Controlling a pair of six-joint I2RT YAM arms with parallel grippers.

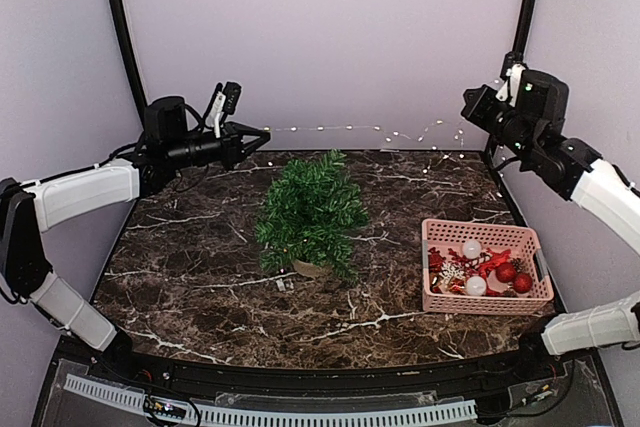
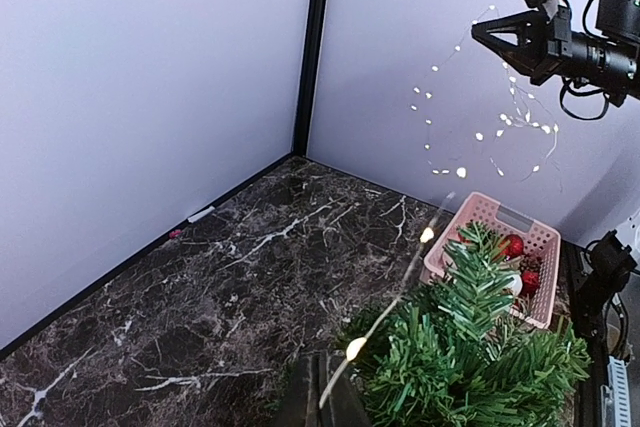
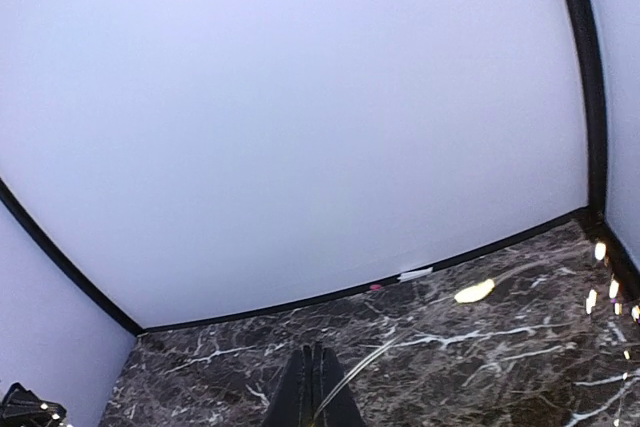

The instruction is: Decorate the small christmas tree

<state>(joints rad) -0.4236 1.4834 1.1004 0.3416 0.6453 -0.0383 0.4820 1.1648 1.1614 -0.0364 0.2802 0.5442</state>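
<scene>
Tree: the tree (image 1: 310, 209) is stood upright in its tan pot (image 1: 312, 268) near the middle of the table (image 1: 190, 247), left of the basket (image 1: 484, 226) and apart from it.
Light string: the lit light string (image 1: 350, 128) is stretched between the two grippers. It is carried above and behind the treetop, and loose loops are hung near the right end.
Left gripper: the left gripper (image 1: 264, 134) is raised over the far left of the table, and its fingers are clamped on the wire of the string. In the left wrist view the wire is seen running out from the pinched tips (image 2: 322, 394) past the branches.
Right gripper: the right gripper (image 1: 468, 103) is held high at the far right corner. In its wrist view the fingers (image 3: 303, 399) are pressed together, with the wire led out from between them.
Basket: the pink basket is set by the table's right edge, and red and white baubles (image 1: 521, 282) are lain inside it.
</scene>
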